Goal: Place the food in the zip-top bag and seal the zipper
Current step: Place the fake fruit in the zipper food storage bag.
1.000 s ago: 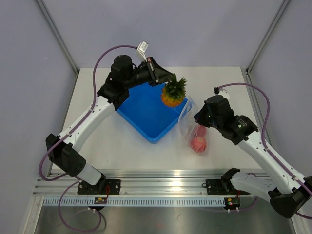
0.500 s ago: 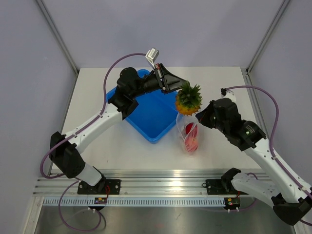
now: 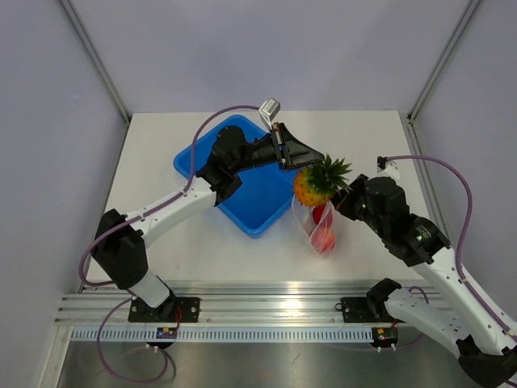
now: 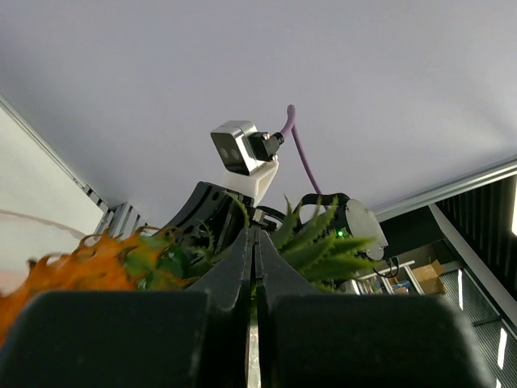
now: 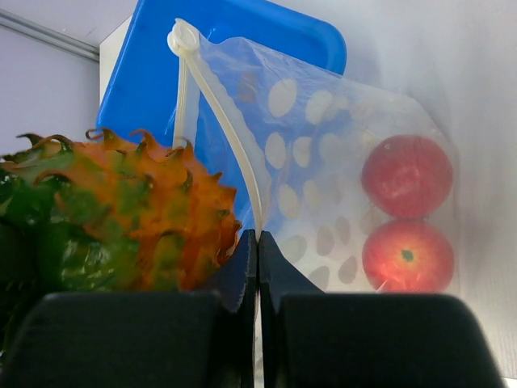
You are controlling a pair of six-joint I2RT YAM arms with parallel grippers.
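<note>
My left gripper (image 3: 309, 164) is shut on the green crown of the orange toy pineapple (image 3: 310, 187) and holds it in the air right above the mouth of the clear zip-top bag (image 3: 320, 229). In the left wrist view the fingers (image 4: 254, 246) close on the leaves, with the pineapple's body (image 4: 73, 271) to the left. My right gripper (image 3: 341, 202) is shut on the bag's zipper edge (image 5: 218, 113) and holds the bag (image 5: 323, 145) upright. Two red fruits (image 5: 406, 174) (image 5: 408, 255) lie inside the bag. The pineapple (image 5: 121, 218) hangs right above the bag's mouth.
A blue plastic tray (image 3: 242, 190) sits on the white table (image 3: 371, 137) just left of the bag, under my left arm; it also shows behind the bag in the right wrist view (image 5: 234, 32). Frame posts stand at the table's back corners.
My left arm has carried the pineapple right and nearer, from over the tray to above the bag's mouth. My right gripper has raised the bag upright and shifted it slightly.
</note>
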